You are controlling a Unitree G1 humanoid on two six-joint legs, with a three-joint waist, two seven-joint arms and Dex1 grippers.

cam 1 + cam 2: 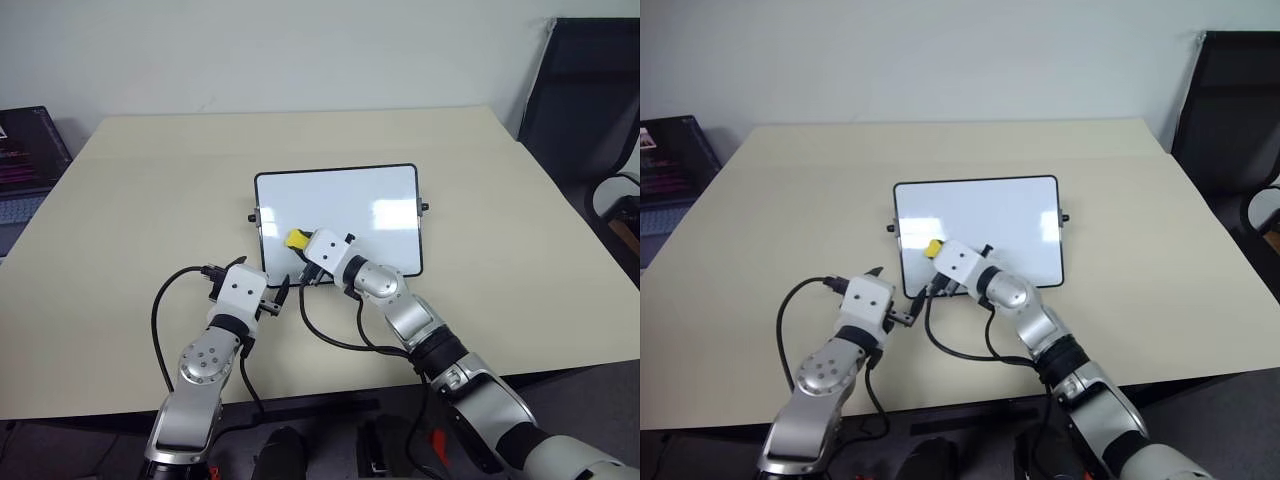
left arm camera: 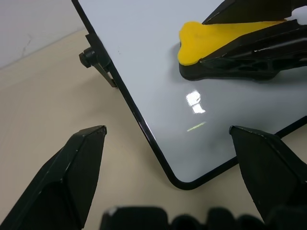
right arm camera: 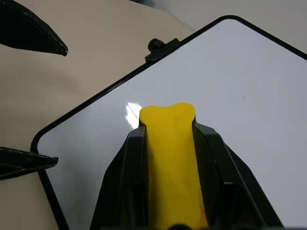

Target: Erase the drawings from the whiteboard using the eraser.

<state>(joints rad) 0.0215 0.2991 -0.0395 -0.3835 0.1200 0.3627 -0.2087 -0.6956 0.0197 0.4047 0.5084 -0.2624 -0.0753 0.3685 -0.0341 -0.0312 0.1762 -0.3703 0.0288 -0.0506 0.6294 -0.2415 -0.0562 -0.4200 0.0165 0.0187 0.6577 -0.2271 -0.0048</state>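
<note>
The whiteboard (image 1: 340, 215) lies flat at the centre of the head views on a pale beige table (image 1: 130, 200), its thin black frame rounded at the corners and a small black knob (image 1: 424, 208) at each short side; its white face carries bright glints of light and no legible writing or brand, and in the right wrist view one faint speck sits right of centre, too small to tell what it is; no drawings can be made out on the surface in any view. The right gripper (image 1: 300, 243) reaches in from the lower right of the frame over the board's lower left part, its two black fingers (image 3: 129, 182) pressed against the sides of the eraser (image 3: 170, 158), pinching it; the eraser's yellow top faces the wrist camera and its black base (image 2: 230, 72) rests down on the white surface, as the left wrist view shows at upper right. The left gripper (image 1: 283, 293) sits at lower centre-left of the head view, just beside the board's lower left corner, its fingers (image 2: 72, 177) spread wide with nothing between them, straddling that rounded corner and not touching it. Black cables (image 1: 320, 330) loop from both wrists across the table's near edge. At the far left edge of the frame a dark screen (image 1: 25, 150) shows faint pinkish lines too small to read; a black chair (image 1: 590, 90) stands at upper right beyond the table.
</note>
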